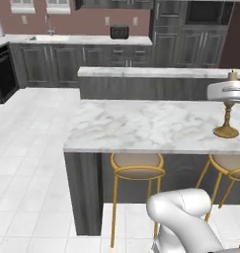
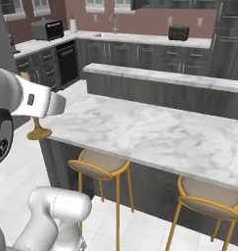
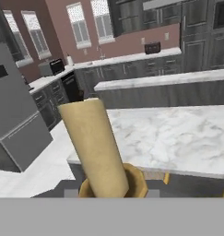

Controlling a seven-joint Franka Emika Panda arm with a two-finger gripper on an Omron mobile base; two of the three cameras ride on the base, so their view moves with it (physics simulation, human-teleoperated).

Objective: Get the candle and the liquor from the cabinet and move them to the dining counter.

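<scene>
Right now I am holding the candle (image 1: 226,116) with its round foot hanging in the air, my tool clamping its stick. Releasing while it is tilting risks toppling it off that near corner onto the floor.

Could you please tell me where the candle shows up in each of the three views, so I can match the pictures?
Left base view: the candle stands at the right edge, its round foot in the air in front of the dining counter.
Right base view: its foot shows at the left, in the air in front of the counter's corner, below the white arm.
Hand view: the candle rises large at bottom centre.
Shared landmark: the marble dining counter.
</scene>
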